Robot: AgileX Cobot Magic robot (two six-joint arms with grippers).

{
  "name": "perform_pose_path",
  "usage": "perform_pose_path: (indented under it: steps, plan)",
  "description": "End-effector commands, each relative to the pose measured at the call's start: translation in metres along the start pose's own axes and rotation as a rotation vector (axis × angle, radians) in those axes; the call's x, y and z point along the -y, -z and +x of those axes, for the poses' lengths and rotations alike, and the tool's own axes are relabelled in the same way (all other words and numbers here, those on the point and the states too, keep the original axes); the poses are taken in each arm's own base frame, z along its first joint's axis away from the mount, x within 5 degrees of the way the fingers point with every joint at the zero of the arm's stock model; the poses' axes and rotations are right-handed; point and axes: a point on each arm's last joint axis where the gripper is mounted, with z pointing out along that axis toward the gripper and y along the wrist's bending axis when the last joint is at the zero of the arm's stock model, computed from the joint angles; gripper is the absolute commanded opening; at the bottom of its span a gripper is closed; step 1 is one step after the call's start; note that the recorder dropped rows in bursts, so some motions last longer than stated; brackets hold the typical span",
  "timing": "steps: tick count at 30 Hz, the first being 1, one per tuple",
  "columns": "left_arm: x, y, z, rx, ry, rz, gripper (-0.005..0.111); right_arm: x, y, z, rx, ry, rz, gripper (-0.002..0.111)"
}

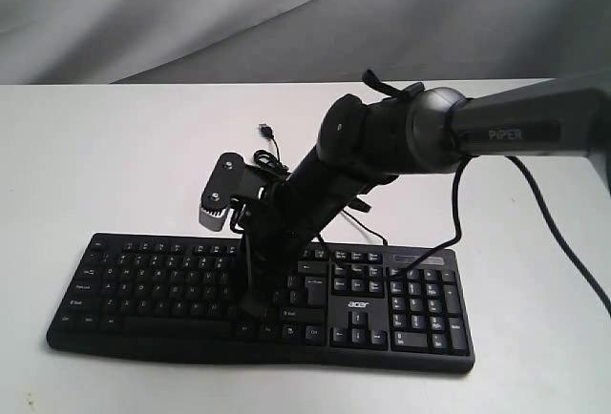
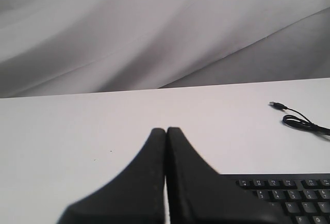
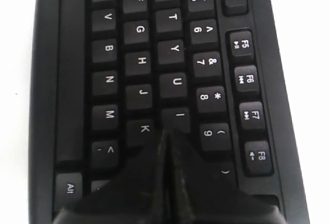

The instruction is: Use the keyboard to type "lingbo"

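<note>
Black keyboard [image 1: 162,285], long axis left-right

The right arm [image 1: 520,133] is a round, dark grey tube with pale "PIPER" lettering [image 1: 506,134] along its side. It joins a smooth, rounded grey joint housing [image 1: 434,118], followed by bulky matte black segments [image 1: 315,180]. A thin black cable [image 1: 457,204] loops loose beneath the tube, and a second cable [image 1: 554,233] trails from it. A small black bracket [image 1: 225,177] dotted with pale screw heads carries a silver-grey block [image 1: 212,214]. The right gripper [image 3: 166,136] has two matte black, wedge-shaped fingers that taper to a point and meet along a thin seam. The left gripper [image 2: 166,131] looks the same, its fingers faintly textured.
</note>
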Motion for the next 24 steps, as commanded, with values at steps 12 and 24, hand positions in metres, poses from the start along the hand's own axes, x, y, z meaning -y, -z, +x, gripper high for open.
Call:
perform_pose_path:
  steps: [12,24]
  plan:
    - [0.0005,-0.0008,0.0013,-0.004,0.001,0.006,0.001,-0.0011,-0.0045,0.0026,-0.005,0.001,-0.013,0.000]
    - [0.0005,-0.0008,0.0013,-0.004,0.001,0.006,0.001,0.0008,-0.0039,0.0033,-0.003,-0.002,-0.005,0.000]
